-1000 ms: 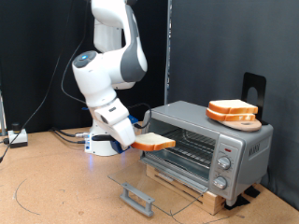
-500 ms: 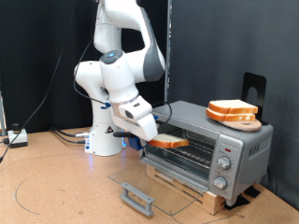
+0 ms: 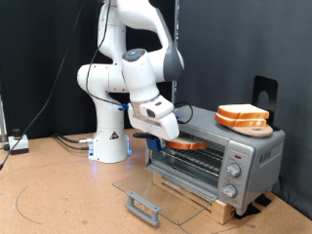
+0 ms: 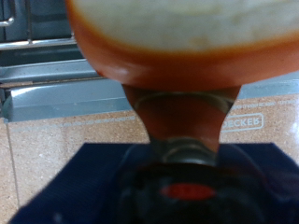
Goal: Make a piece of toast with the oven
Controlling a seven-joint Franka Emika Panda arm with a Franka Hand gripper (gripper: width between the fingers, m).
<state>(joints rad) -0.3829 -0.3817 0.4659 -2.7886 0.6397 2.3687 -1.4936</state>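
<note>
While the gripper [image 3: 174, 136] sits at the oven's open front, its fingers are clamped on a spatula carrying the piece of toast [image 3: 187, 142], held flat w/ the far end already inside the cavity, just above the wire rack [image 3: 202, 153]. Wrist view: toast [image 4: 168, 42] fills the upper frame, pale face, tan crust, resting on the spatula. Oven [image 3: 218, 156] is silver-grey; glass door [image 3: 161, 190] is folded down flat, bar handle [image 3: 143, 206] toward the exterior view's bottom. Knobs [image 3: 234, 172] run down the oven's right side. On its roof, a round wooden board [image 3: 246, 125] w/ stacked bread slices [image 3: 242, 114].
</note>
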